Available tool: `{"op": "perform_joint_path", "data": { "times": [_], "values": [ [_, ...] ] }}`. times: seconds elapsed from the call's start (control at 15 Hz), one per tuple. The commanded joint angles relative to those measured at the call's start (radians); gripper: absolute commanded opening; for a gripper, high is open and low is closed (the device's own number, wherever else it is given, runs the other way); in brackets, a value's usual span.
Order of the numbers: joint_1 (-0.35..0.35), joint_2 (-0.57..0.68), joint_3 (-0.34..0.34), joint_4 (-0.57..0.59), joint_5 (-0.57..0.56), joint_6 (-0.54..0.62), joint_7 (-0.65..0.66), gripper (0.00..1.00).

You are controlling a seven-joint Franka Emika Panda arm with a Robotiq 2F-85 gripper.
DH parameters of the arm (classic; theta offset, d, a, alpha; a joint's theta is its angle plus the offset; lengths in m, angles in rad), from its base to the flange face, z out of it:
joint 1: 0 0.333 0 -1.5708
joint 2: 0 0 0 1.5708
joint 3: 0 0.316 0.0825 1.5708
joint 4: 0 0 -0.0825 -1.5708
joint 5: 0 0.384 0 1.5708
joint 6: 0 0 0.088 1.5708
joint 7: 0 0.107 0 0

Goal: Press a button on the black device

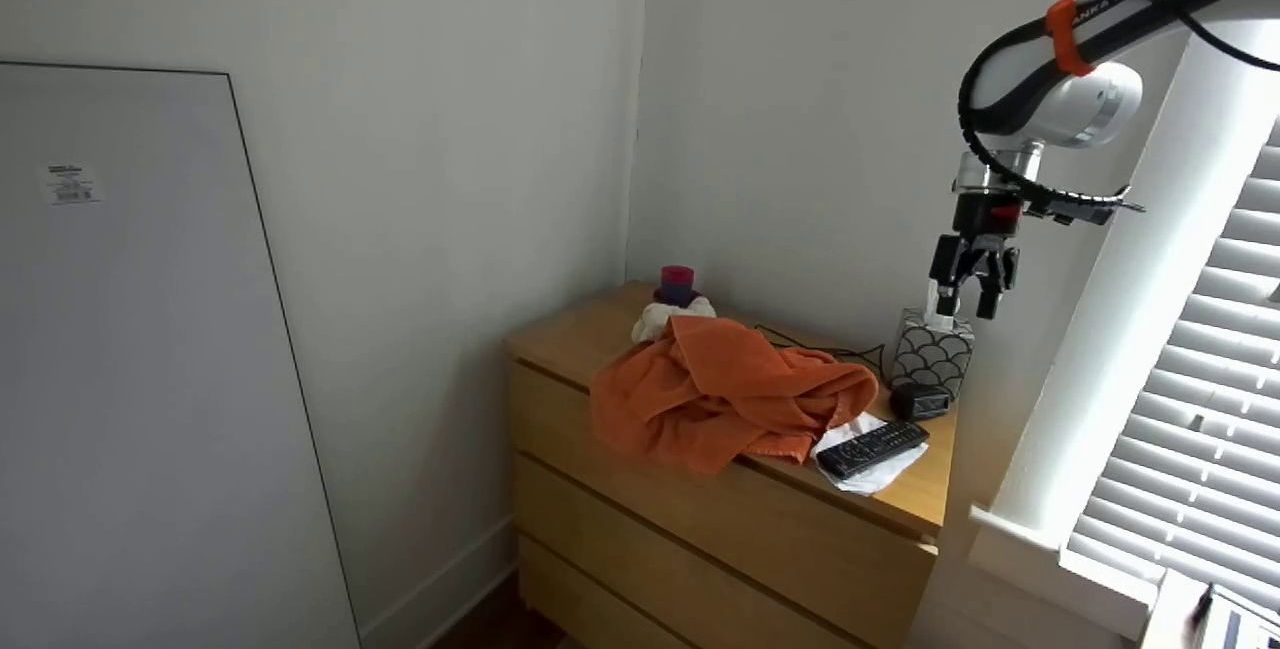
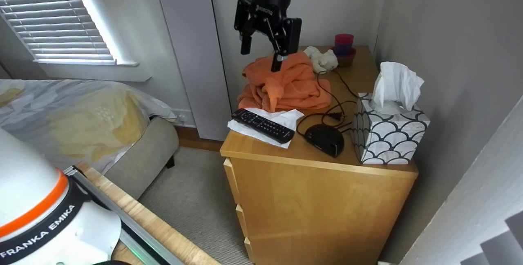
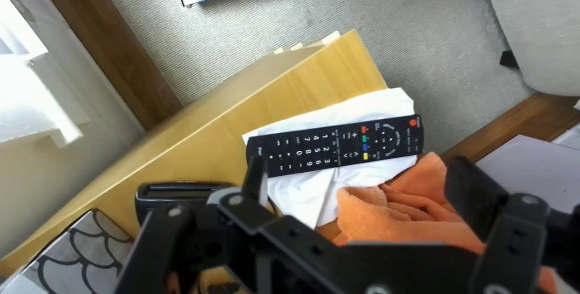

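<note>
My gripper (image 2: 261, 56) hung in the air, pointing down, well above the dresser (image 2: 318, 216). State: released, the two fingers (image 3: 471, 185) wide apart, gap visible in both exterior views. Target was the remote (image 2: 263, 125): flat, face up, on a white sheet (image 2: 288, 118) at the near left corner of the dresser top in an exterior view. Fingertips and remote were well apart.

Wrist view gave me the best look at its face. Red power key (image 3: 413, 122) sat at the right end, four colour keys (image 3: 364, 142) left of it, then number keys (image 3: 312, 151). Power end poked just past the sheet. One finger masked a corner of the left end.

Around it: orange cloth (image 1: 740, 379) lay bunched right beside the sheet, hanging over the drawer front (image 1: 690, 514) in an exterior view; it overlapped part of the sheet. Black box (image 2: 325, 139) stood just right of the sheet, tissue box (image 2: 388, 142) farther right, cable (image 2: 337, 116) looped on the far side of the black box. Far end: white bundle (image 2: 320, 59) beside the cloth, pink-and-purple cup (image 2: 344, 44) next to the bundle. Arm (image 1: 1130, 19) was at right in an exterior view, blinds (image 1: 1200, 429) at right too.
</note>
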Motion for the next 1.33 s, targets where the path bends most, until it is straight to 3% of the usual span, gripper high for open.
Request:
{"op": "perform_joint_path", "data": {
  "times": [0.0,0.33,0.67,1.0,1.27],
  "values": [
    [-0.031,0.038,-0.009,-0.035,0.011,0.122,0.022,0.75],
    [-0.07,0.121,-0.032,-0.03,0.03,0.241,0.014,0.34],
    [-0.098,0.213,-0.037,-0.004,0.073,0.347,0.022,0.0],
    [-0.074,0.296,-0.019,0.006,-0.066,0.488,0.261,0.0],
    [-0.044,0.359,-0.023,0.019,-0.183,0.498,0.458,0.0]
  ]
}}
